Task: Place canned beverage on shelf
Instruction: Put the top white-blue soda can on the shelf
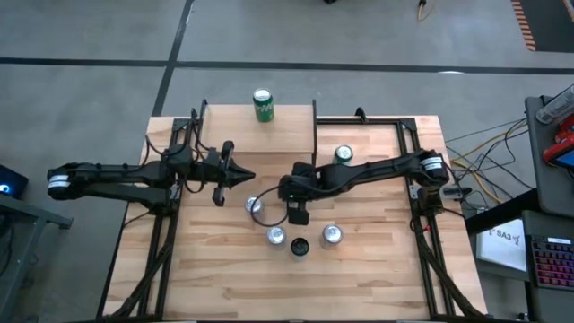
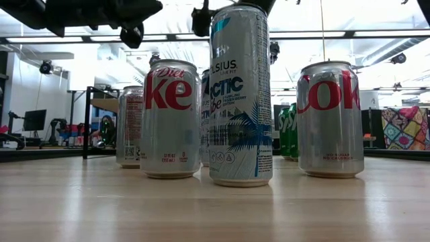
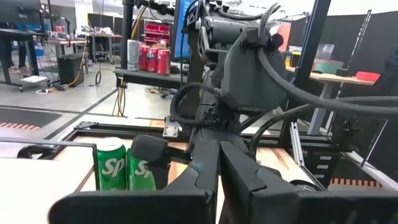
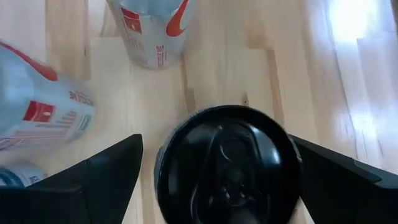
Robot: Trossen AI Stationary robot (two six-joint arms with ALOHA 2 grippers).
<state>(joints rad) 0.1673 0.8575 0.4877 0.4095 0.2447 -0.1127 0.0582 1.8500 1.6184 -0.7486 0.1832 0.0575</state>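
Black-topped can (image 4: 227,165) upright between wide-spread right claw (image 4: 217,180) fingers, gap each side; left claw (image 1: 240,178) closed.

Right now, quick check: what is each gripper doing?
Left gripper: closed, holding nothing, above the table's left side.
Right gripper: open, its fingers either side of the black-topped can, not yet gripping it.
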